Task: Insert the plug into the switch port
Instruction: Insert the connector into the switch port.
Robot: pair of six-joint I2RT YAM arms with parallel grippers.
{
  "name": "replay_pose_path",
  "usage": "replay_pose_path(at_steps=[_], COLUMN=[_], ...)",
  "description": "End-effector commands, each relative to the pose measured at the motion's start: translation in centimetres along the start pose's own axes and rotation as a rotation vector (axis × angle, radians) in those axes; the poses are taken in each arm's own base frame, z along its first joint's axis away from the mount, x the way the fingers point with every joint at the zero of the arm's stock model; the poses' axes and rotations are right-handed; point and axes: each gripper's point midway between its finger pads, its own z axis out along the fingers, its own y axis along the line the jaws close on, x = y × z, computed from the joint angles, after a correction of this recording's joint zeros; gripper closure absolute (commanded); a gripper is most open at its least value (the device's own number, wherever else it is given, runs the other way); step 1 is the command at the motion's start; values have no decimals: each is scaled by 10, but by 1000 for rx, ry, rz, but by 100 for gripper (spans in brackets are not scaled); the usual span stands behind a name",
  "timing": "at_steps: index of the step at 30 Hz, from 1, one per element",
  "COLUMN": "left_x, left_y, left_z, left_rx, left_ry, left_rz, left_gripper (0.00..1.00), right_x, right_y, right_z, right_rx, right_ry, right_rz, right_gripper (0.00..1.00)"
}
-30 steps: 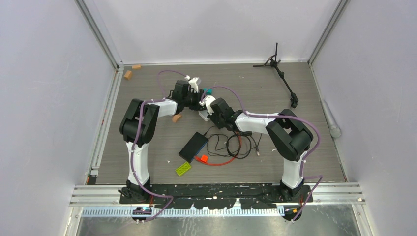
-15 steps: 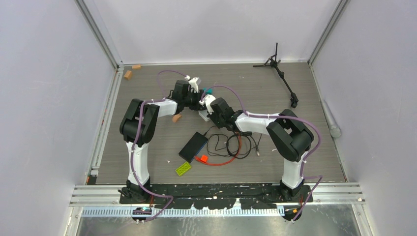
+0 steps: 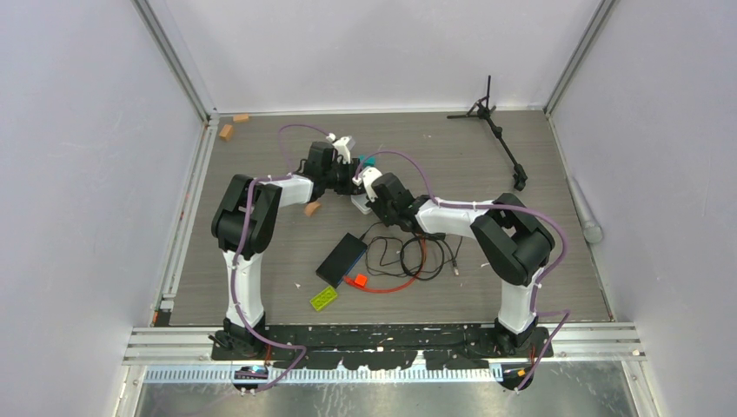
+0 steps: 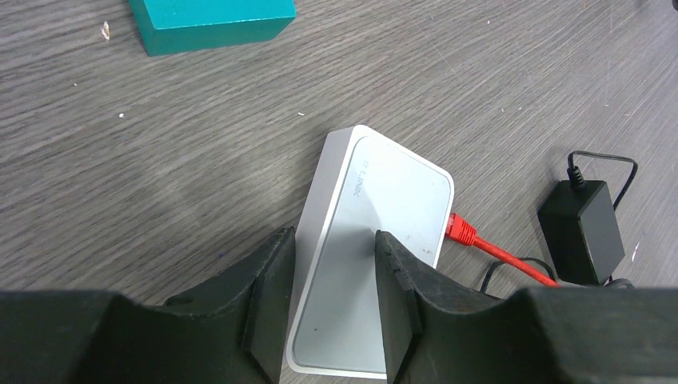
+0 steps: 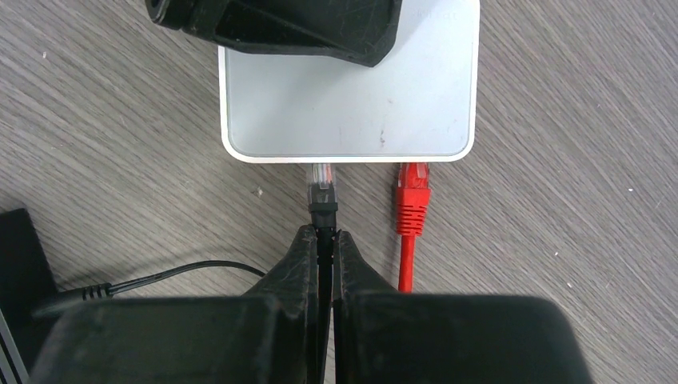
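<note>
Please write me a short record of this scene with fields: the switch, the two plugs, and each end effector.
switch: white, tilted up on its edge
red plug: at the switch's port side, appears seated
clear plug: on a black cable, tip at the neighbouring port, depth unclear
right end effector: shut on the black cable, just behind the clear plug
left end effector: fingers apart over the switch's opposite end, contact unclear

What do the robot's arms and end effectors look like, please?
Both the left arm and right arm have bulky black joints and white links, with a mauve cable tied along each. The left end effector and right end effector have matte black, wedge-shaped fingers.
</note>
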Motion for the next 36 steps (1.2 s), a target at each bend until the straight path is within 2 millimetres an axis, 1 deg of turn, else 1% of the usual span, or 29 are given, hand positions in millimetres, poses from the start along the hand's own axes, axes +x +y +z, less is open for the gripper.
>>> replay_pose_path(at_steps=[1,5,14,17,21,27,32,36], left_x=[29,33,38,42,47,49,51,49], left_y=[13,12,9,8,9,9,7,5], left_z=[-3,-4,-4,-5,-7,-8,-7,-8], left_rx=[-55,-46,-30,-28,-29,-29,-14,-6], left_ry=[91,95,113,128,148,163,175,174], left_rz=[-42,-57,-63,-59,-50,-32,-34,-27], left_gripper=[59,59,59,59,59,58,57,57], right_x=[-46,-45,-43,-41,-39,-35,-35,-38], right_y=[-20,-20,-18,-19,-26,-28,-27,-30], right_z=[0,7,13,12,7,-1,-1,1], right_rx=[98,99,83,74,65,2,-26,-21], right_ry=[-171,-167,-192,-205,-254,-312,-332,-334], right_rz=[57,52,4,-25,-25,-42,-65,-83], right_gripper=[100,100,99,100,100,99,100,100])
